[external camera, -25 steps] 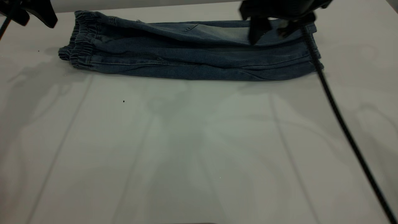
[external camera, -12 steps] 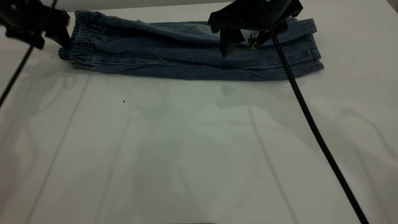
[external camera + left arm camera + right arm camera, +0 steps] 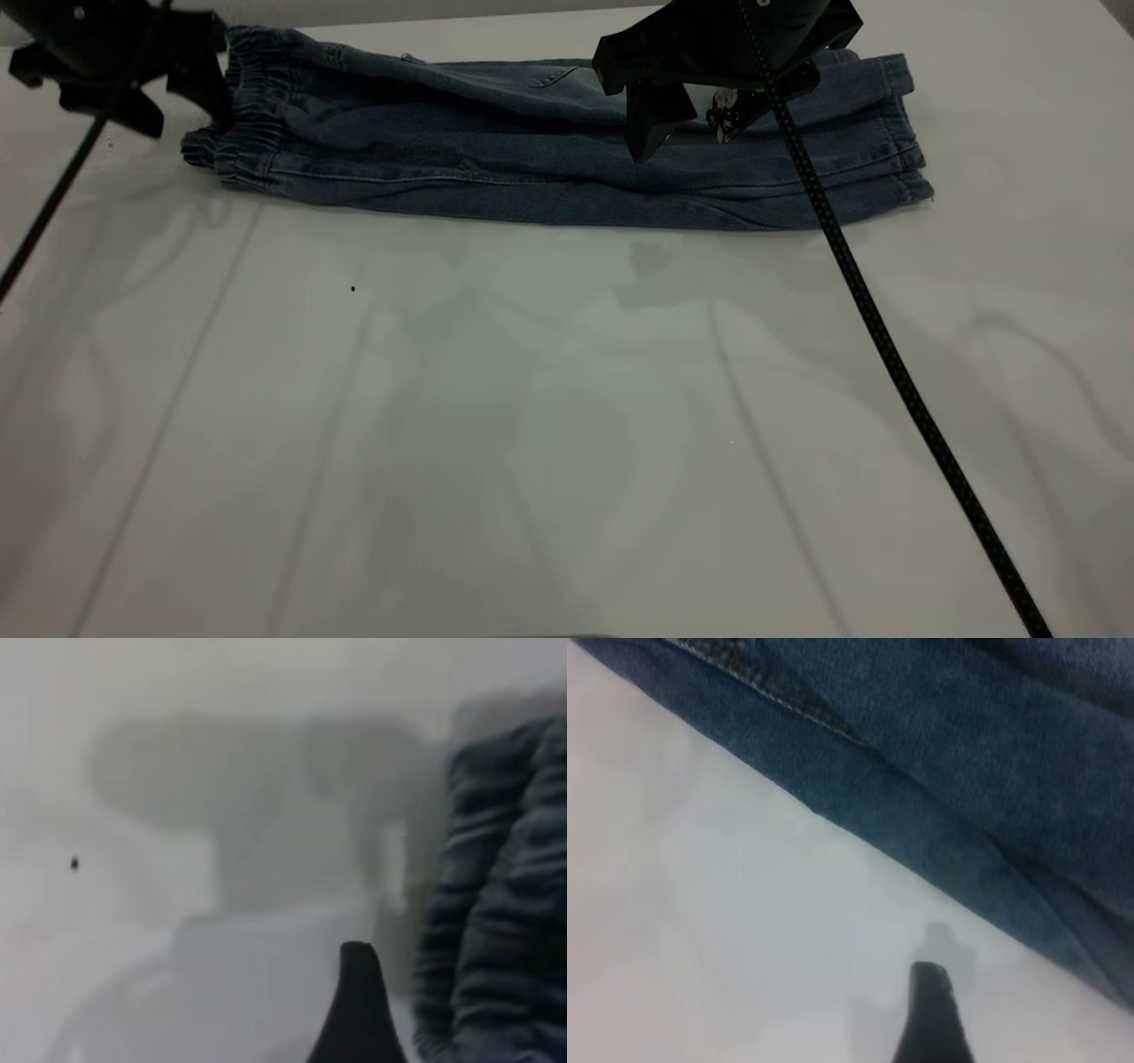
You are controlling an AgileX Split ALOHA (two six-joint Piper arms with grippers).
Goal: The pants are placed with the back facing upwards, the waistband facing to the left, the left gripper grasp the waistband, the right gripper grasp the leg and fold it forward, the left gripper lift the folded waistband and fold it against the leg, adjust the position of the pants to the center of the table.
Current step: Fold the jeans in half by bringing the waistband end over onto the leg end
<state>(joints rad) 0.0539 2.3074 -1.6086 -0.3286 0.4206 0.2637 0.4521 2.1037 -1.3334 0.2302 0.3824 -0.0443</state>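
Observation:
The pants [image 3: 549, 151] lie folded lengthwise into a long blue denim strip near the table's far edge. Their elastic waistband [image 3: 232, 133] is at the left and the leg hems [image 3: 904, 151] at the right. My left gripper [image 3: 177, 102] is open right against the waistband's left end. In the left wrist view one black finger [image 3: 356, 1010] shows beside the gathered waistband [image 3: 496, 904]. Above the strip's right half, over the leg, my right gripper [image 3: 687, 128] hovers open and holds nothing. The right wrist view has one finger [image 3: 930, 1014] over bare table beside the denim edge [image 3: 921, 797].
The white table [image 3: 532, 425] stretches wide in front of the pants. The right arm's black braided cable [image 3: 886, 346] runs diagonally across the table's right side. The left arm's cable [image 3: 44, 213] hangs at the far left. A tiny dark speck [image 3: 353, 288] sits on the table.
The left gripper came in to the waistband's left end, and the pants slid slightly right. The right gripper moved left over the leg a second ago and has held still since.

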